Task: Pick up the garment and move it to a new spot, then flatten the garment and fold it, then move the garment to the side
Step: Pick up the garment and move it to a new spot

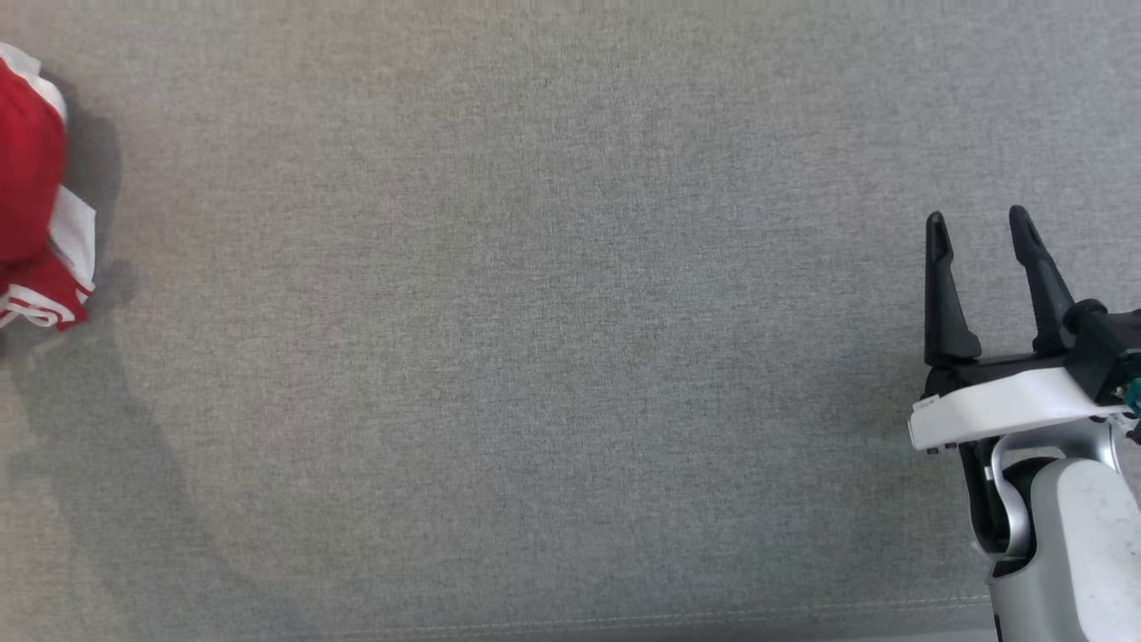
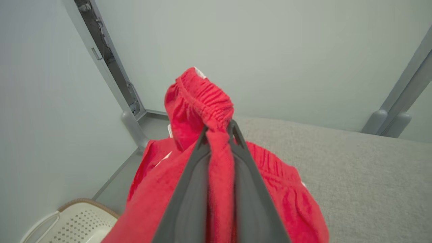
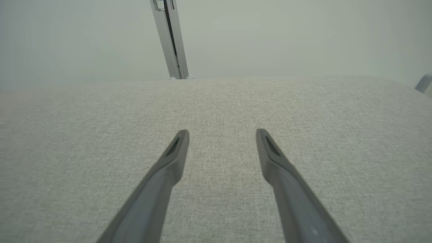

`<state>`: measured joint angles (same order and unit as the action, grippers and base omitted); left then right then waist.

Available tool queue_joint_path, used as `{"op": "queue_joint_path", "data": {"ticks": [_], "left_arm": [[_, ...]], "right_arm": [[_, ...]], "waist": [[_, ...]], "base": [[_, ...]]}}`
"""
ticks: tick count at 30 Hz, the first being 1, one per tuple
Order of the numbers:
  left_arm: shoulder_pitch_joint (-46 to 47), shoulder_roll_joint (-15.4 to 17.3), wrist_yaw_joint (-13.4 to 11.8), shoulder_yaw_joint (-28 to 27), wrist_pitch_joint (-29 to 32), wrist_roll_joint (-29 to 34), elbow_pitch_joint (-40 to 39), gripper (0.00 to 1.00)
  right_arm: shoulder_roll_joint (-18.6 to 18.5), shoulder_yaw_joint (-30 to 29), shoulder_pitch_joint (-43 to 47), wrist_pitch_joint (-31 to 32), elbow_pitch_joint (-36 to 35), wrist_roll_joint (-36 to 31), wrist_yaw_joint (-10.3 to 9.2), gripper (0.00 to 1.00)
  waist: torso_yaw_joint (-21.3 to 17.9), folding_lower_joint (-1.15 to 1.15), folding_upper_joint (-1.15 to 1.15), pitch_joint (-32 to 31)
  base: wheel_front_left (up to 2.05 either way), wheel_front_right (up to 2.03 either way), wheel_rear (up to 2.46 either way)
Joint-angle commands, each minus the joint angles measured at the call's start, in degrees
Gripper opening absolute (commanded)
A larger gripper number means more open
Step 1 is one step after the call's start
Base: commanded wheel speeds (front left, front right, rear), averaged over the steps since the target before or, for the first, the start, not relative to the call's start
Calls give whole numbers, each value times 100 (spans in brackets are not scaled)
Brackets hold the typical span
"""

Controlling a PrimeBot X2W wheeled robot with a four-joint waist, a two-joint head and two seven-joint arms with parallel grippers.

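Grey fabric surface [image 1: 535, 357], pale wall [image 3: 270, 33], metal post [image 3: 170, 40], white perforated basket [image 2: 77, 222]

Grey fabric worktop [image 1: 535, 357] across the frame, w/ stitched seam [image 1: 713, 617] near the bottom edge. Red garment [image 1: 31, 178] w/ white trim bunched at far left, partly cut off by the frame; its shadow [image 1: 98, 428] falls right & below. Right gripper [image 1: 978, 218] at lower right, jaws apart, pointing up, well apart from garment. White wrist housing [image 1: 1007, 410] beneath.
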<state>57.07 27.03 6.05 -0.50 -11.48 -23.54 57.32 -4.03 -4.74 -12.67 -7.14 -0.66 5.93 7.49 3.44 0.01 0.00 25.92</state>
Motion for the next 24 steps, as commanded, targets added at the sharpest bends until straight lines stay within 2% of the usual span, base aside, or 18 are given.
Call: {"op": "queue_joint_path", "data": {"ticks": [1, 5, 6, 13, 20, 24], "left_arm": [[159, 81, 10, 37, -103, 112, -129, 0], [331, 121, 4, 195, -227, 246, -598, 0], [485, 96, -41, 367, -161, 392, -1282, 0], [597, -64, -127, 726, 458, 527, -2963, 0], [653, -517, -212, 1255, 1331, 542, -4731, 0], [702, -880, -236, 1627, 1631, 537, -5166, 0]], "right_arm": [[11, 11, 82, -63, 65, 29, 0, 100], [41, 40, 157, -168, 249, 103, 0, 100], [66, 62, 204, -264, 422, 173, 0, 100], [101, 145, 250, -445, 734, 315, 0, 100], [110, 268, 119, -638, 1019, 594, 0, 100], [111, 345, 47, -730, 1192, 769, 0, 100]], "waist": [[-6, -1, 0, -267], [-59, -1, 0, -562], [-193, -1, 0, -802], [-625, -1, 0, -1062], [-1307, -1, 0, -1042], [-1690, -1, 0, -953]], "base": [[0, 0, 0], [0, 0, 0], [0, 0, 0], [0, 0, 0], [0, 0, 0], [0, 0, 0]]}}
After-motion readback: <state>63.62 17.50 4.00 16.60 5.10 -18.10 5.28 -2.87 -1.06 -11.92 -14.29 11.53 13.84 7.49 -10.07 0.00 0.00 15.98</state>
